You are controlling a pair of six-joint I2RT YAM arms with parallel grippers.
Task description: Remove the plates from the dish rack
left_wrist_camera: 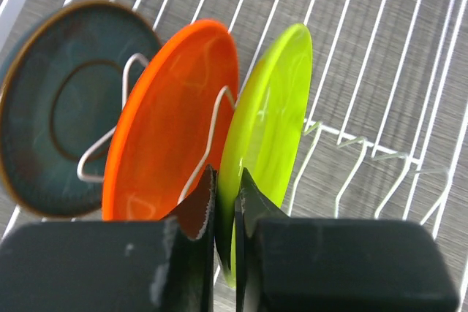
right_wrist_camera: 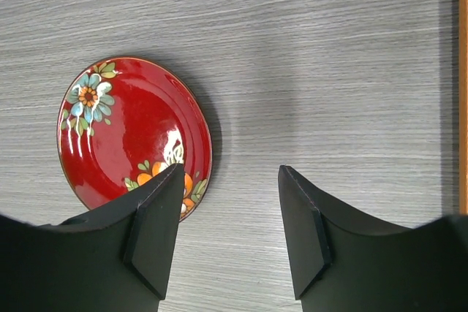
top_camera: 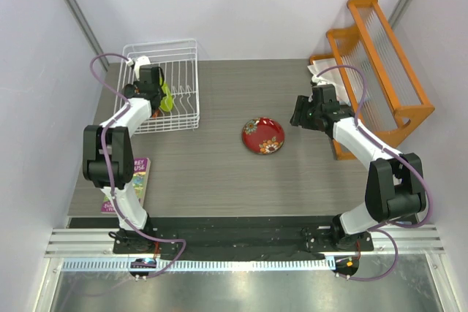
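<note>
orange plate point(left_wrist_camera: 172, 107) crowding lime plate point(left_wrist_camera: 274, 107), wire divider point(left_wrist_camera: 212, 133) between, free slots point(left_wrist_camera: 365, 155) beyond

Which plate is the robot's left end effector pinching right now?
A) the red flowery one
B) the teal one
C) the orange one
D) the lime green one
D: the left end effector is shut on the rim of the lime green plate. The orange plate and teal plate stand beside it, and the red flowery plate lies on the table.
</note>
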